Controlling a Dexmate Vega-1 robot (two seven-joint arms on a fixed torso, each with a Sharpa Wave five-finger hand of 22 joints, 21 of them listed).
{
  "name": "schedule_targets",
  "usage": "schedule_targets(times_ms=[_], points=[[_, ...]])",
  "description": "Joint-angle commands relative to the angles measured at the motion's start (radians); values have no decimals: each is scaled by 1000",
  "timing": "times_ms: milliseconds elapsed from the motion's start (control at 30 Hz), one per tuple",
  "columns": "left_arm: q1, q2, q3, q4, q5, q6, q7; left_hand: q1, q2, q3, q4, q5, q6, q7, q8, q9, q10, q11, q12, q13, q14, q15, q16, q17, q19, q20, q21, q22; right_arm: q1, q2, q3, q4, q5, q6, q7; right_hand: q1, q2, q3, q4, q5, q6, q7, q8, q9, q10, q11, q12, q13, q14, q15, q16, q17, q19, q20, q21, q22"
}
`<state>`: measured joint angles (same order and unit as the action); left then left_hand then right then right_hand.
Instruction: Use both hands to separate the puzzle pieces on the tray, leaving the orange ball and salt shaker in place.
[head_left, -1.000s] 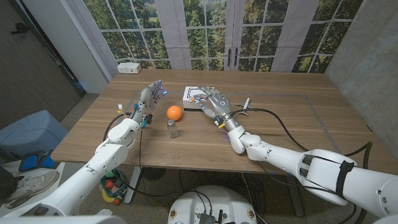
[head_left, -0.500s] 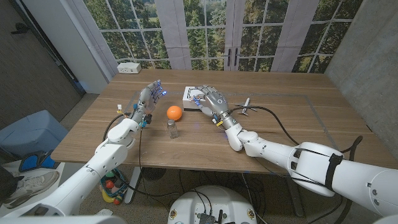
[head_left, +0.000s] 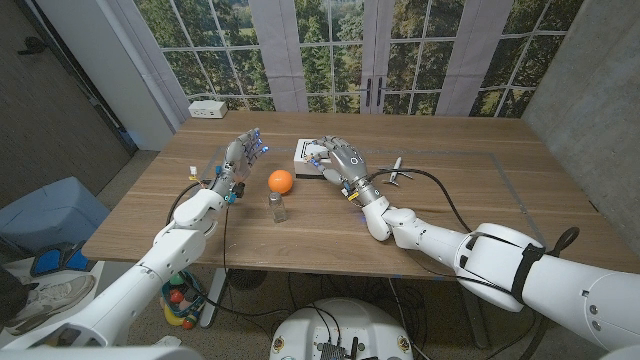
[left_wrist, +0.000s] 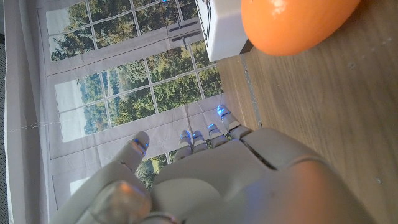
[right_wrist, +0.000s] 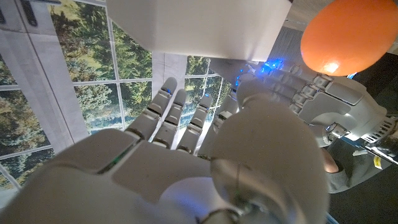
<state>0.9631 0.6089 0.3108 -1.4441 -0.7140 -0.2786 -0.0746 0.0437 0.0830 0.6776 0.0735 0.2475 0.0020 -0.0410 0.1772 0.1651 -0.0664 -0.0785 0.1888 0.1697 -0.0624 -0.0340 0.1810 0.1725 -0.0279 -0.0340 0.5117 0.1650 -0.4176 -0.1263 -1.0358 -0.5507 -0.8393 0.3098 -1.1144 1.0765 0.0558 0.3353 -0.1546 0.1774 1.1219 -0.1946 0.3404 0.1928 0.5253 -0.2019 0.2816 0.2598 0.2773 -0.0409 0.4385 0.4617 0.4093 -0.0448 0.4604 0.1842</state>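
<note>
The white tray (head_left: 303, 149) sits at mid-table beyond the orange ball (head_left: 281, 181) and the clear salt shaker (head_left: 277, 206). My right hand (head_left: 337, 160) reaches over the tray's right part with fingers curling, covering whatever lies on it; the puzzle pieces are hidden. In the right wrist view the right hand (right_wrist: 186, 162) stretches toward the tray (right_wrist: 193, 25), with the ball (right_wrist: 345, 37) and my left hand (right_wrist: 329, 106) beyond. My left hand (head_left: 241, 156) stands upright left of the ball, fingers apart, holding nothing. The left wrist view shows the ball (left_wrist: 292, 22) and tray (left_wrist: 224, 28) ahead of the left hand (left_wrist: 217, 174).
A white box (head_left: 207, 108) stands at the table's back left corner. A black cable (head_left: 440, 190) runs across the right half, with a small white part (head_left: 397, 167) near my right wrist. Bare wood lies in front of the shaker.
My right hand has crept slightly left and farther over the tray, and its forearm has swung a little. The left hand, ball and shaker have not moved.
</note>
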Motion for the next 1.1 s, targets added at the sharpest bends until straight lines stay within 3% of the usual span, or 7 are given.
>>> schedule_targets(times_ms=[33, 600, 667, 733, 800, 867, 1100], points=[[-15, -4, 9, 13, 2, 4, -12, -10, 31, 2, -6, 1, 2, 0, 0, 3, 2, -9, -2, 3, 3, -45, 0, -1, 5, -26, -4, 3, -31, 12, 136, -4, -102, 79, -3, 11, -1, -6, -6, 3, 24, 6, 9, 2, 23, -4, 8, 4, 14, -180, 11, 7, 18, -11, 12, 3], [-22, -1, 21, 8, 33, -10, -8, 15, 21, 5, -50, -5, 21, -12, 7, 3, 8, -9, 0, 3, 8, -46, -2, -6, 17, -24, -19, 2, -124, 9, 348, -136, -232, 140, -3, 32, -6, -11, -12, 14, 57, 17, 12, -5, 69, -5, 24, 10, 37, -185, 21, 13, 34, -30, 20, 4], [-21, 6, 23, 0, 48, -12, -1, 49, 32, 17, -100, -14, 61, -56, 13, 4, 7, -8, -1, 3, 9, -45, -3, -7, 25, -20, -37, 2, -137, 7, 369, -158, -246, 142, -3, 33, -7, -11, -12, 15, 60, 17, 12, -6, 72, -5, 25, 11, 38, -184, 20, 12, 35, -31, 21, 4], [-19, 11, 25, -8, 65, -15, 11, 67, 37, 23, -128, -22, 90, -67, 18, 4, 11, -5, 1, 3, 10, -42, -4, -7, 28, -18, -48, 2, -149, 6, 390, -179, -261, 145, -3, 34, -8, -11, -12, 16, 61, 17, 11, -6, 74, -5, 26, 11, 40, -183, 19, 11, 35, -30, 21, 5], [-16, 19, 27, -22, 86, -16, 28, 119, 44, 39, -204, -48, 162, -73, 29, 6, 21, -5, 4, 3, 14, -37, -3, -7, 41, -15, -73, 3, -158, 5, 408, -196, -273, 148, -3, 34, -8, -10, -12, 17, 63, 17, 11, -6, 75, -5, 26, 12, 41, -183, 18, 11, 34, -31, 21, 5], [-14, 30, 29, -38, 100, -8, 37, 143, 44, 43, -234, -61, 210, -70, 37, 8, 28, 3, 5, 4, 15, -30, -3, -6, 46, -13, -87, 3, -166, 5, 423, -211, -285, 150, -3, 35, -8, -11, -12, 17, 63, 16, 10, -7, 77, -5, 27, 12, 42, -183, 18, 10, 33, -32, 21, 5], [-9, 62, 30, -90, 114, 39, 54, 186, 20, 22, -253, -78, 357, 61, 56, 19, 72, 43, 15, 7, 20, 16, -1, -5, 66, 13, -129, 7, -196, 5, 470, -261, -327, 162, -3, 35, -10, -15, -9, 19, 61, 16, 6, -8, 81, -4, 27, 14, 45, -184, 19, 13, 28, -34, 20, 5]])
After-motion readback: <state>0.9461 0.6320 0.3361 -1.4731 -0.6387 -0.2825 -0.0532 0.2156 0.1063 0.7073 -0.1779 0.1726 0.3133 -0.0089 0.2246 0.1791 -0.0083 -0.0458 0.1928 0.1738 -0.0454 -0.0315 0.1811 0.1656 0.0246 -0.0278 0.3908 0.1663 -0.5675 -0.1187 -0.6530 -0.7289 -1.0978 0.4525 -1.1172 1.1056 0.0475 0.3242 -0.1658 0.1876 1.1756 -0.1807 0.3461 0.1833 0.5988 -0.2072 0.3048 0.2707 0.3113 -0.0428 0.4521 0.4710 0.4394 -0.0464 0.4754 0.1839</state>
